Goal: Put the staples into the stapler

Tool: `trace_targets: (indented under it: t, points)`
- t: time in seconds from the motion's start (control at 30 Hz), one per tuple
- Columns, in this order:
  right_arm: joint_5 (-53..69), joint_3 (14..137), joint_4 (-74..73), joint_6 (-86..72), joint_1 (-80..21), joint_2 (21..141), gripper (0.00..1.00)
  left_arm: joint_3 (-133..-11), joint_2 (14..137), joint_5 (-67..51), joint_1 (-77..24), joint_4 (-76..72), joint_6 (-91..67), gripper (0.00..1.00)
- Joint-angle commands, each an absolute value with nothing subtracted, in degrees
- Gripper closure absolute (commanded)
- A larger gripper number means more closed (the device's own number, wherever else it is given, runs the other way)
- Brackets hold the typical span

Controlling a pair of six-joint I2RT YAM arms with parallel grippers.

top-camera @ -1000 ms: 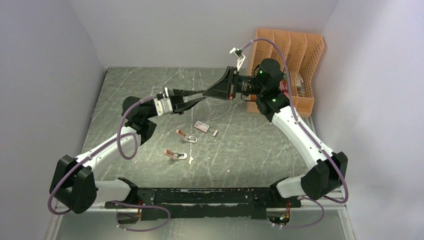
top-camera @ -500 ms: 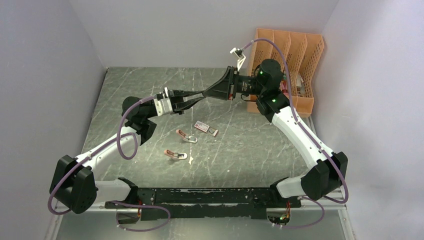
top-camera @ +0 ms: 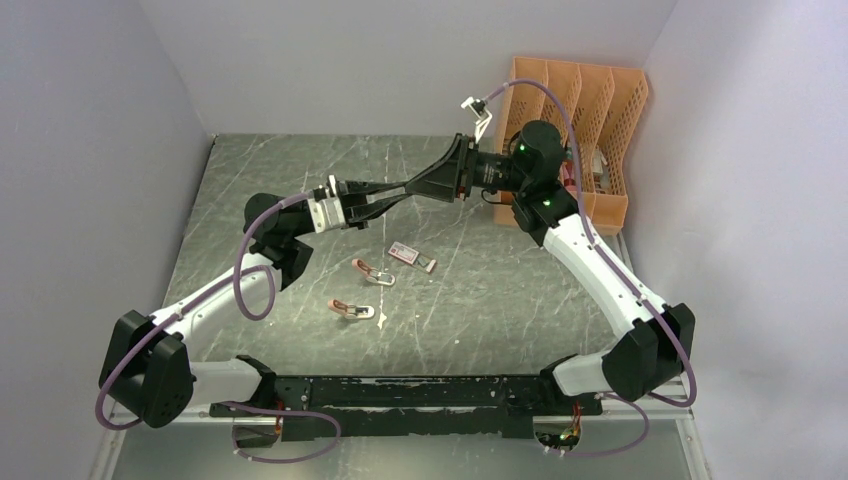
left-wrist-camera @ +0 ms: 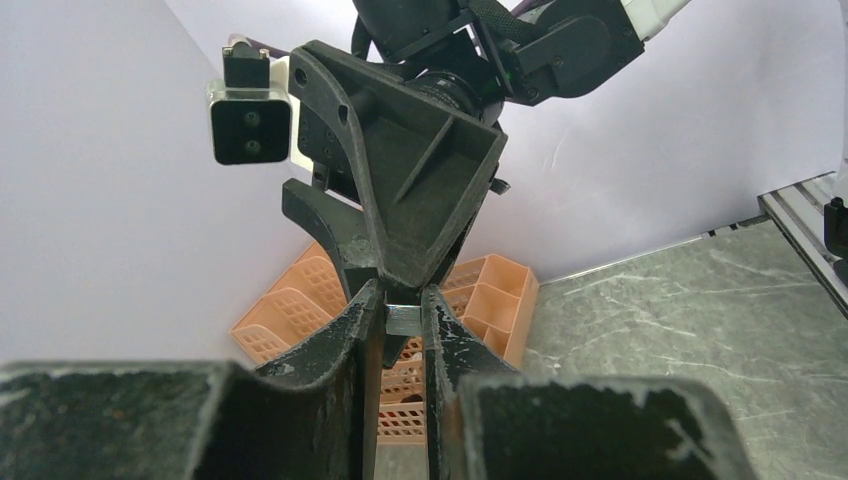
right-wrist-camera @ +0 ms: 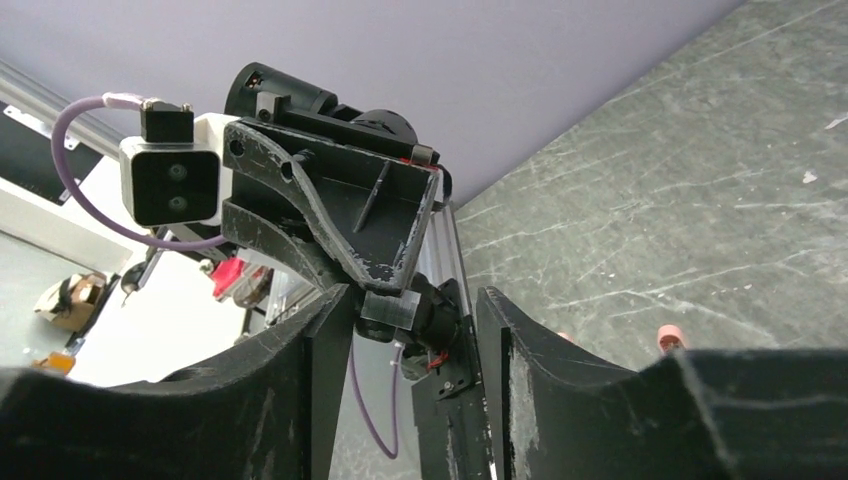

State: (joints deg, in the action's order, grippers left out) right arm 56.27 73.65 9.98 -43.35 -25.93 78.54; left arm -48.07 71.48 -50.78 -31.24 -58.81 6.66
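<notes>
Above mid-table, left gripper (left-wrist-camera: 402, 303) pinches staples (left-wrist-camera: 403, 320); right gripper (right-wrist-camera: 412, 300) parted around them.

Robot manipulation lab, enclosed test cell.
Two white-and-black arms, the left arm (top-camera: 215, 295) and the right arm (top-camera: 600, 265), are bolted to a black base rail (top-camera: 400, 392) at the near edge of the counter (top-camera: 500, 300). Plain pale wall panels (top-camera: 400, 60) box in three sides. Exposed purple cables (top-camera: 250, 290), a camera module (left-wrist-camera: 250, 120) on a wrist, aluminium extrusion rail (left-wrist-camera: 800, 205) along the edge. Props on the dark marbled top: orange mesh file organiser (top-camera: 590, 120) in the far right corner, red-and-white staple box (top-camera: 405, 252), two pink mini staplers (top-camera: 372, 271). Past the frame, blurred workshop clutter (right-wrist-camera: 70, 300).
</notes>
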Motion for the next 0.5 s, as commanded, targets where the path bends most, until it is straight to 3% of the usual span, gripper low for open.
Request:
trace_targets:
  t: [0.0,0.07,0.1,0.13,0.47]
  points:
    - [55.5,72.8,13.4,-44.8,-25.8,76.3,0.45,-48.5,70.6,-52.5,-31.7,-59.6,7.3,0.93]
    - [54.2,72.5,13.4,-44.6,-25.8,75.9,0.40,-48.4,70.5,-52.5,-31.7,-59.2,7.5,0.93]
    - [53.1,72.4,13.2,-44.1,-25.8,75.5,0.12,-48.3,70.3,-52.5,-31.7,-59.0,7.7,0.93]
    - [52.1,72.3,13.2,-43.7,-25.8,75.1,0.02,-48.3,70.2,-52.5,-31.7,-58.5,8.0,0.93]
    - [34.4,71.7,2.6,-32.9,-25.7,69.3,0.00,-48.4,68.7,-53.8,-31.9,-48.6,13.0,0.93]
